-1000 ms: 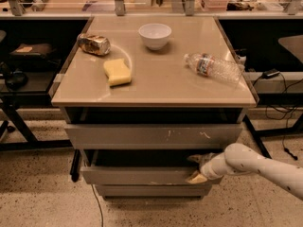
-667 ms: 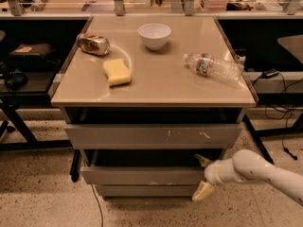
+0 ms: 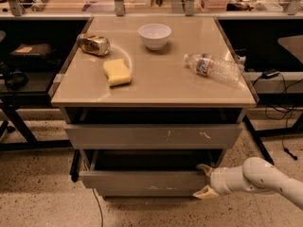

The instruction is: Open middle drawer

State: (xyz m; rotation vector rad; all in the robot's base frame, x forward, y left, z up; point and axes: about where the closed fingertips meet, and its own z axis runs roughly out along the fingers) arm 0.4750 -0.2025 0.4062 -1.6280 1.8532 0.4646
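Note:
The middle drawer (image 3: 142,182) is the grey front below the scratched top front (image 3: 151,136). It stands pulled out a little, with a dark gap showing its interior (image 3: 147,160) behind the panel. A narrower bottom front (image 3: 142,192) peeks out under it. My gripper (image 3: 204,180), on a white arm (image 3: 265,179) coming in from the lower right, is at the right end of the middle drawer front. It is open, with one tan fingertip (image 3: 204,168) by the panel's top edge and the other low beside it.
On the tan cabinet top (image 3: 156,84) lie a crushed can (image 3: 93,44), a yellow sponge (image 3: 117,72), a white bowl (image 3: 154,35) and a plastic bottle (image 3: 213,67) on its side. Black desks with cables flank the cabinet. The floor is speckled.
My gripper shifted a little to the right by the drawer front, staying at about the same height. The drawer has slid out a little further.

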